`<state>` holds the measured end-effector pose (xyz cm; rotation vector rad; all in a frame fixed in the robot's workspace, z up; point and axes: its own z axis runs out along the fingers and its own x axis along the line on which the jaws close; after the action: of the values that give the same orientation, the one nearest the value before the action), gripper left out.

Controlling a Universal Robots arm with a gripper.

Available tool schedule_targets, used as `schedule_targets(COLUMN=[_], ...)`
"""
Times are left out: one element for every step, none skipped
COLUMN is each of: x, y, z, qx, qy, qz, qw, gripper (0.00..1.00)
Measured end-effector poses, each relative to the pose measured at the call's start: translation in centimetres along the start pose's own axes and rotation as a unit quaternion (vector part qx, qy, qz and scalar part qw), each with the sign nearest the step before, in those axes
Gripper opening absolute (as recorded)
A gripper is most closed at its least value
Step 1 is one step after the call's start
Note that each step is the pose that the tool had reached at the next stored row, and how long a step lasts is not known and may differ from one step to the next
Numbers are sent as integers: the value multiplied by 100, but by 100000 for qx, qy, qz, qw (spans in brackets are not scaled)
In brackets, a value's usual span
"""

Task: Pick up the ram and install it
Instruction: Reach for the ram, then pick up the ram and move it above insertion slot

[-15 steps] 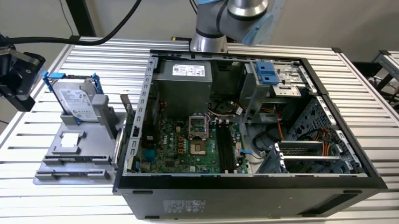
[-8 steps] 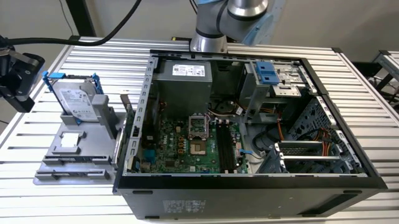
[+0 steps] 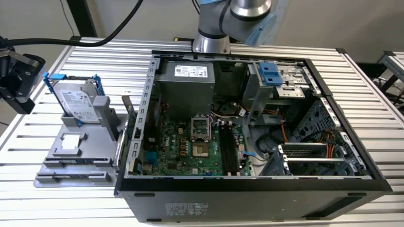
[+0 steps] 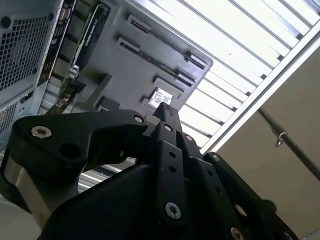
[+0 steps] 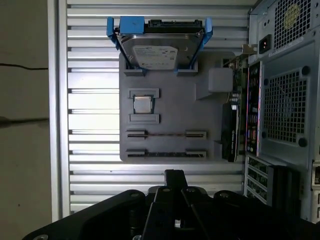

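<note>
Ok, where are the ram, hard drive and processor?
Ram (image 5: 165,154): first wrist view, middle of its upper edge.
Hard drive (image 5: 152,55): first wrist view, centre of its label.
Processor (image 5: 143,105): first wrist view, middle of its lid.

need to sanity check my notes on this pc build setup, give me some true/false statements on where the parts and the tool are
1. The ram sits in a holder on the gray tray. True.
2. The hard drive is mounted inside the computer case. False: it stands on the tray in its blue bracket, outside the case.
3. The tool grips the ram. False: it is shut on nothing, clear of the ram.
4. The case is open, its motherboard showing. True.
5. A processor chip lies on the tray between hard drive and ram. True.
</note>
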<state>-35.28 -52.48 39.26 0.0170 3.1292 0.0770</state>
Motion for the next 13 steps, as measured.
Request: schedule_targets(x=[0,0,0,1,0,0,0,0,0,0,0,0,0], y=[0,0,0,0,0,0,0,0,0,0,0,0,1], z=[0,0,0,0,0,0,0,0,0,0,0,0,0], qx=[3,-1,-5,-10,-16,-20,-20,-21,-27,-32,-32,-34,-35], qy=[2,17,37,54,69,89,109,121,131,141,150,158,168], qz=[-93,-344,-707,-1072,-1447,-1815,-2128,-2389,-2650,-2868,-3055,-3231,-3402], qw=[100000,99999,99997,99994,99990,99983,99977,99971,99965,99959,99953,99948,99942], gripper=[0,0,0,0,0,0,0,0,0,0,0,0,0])
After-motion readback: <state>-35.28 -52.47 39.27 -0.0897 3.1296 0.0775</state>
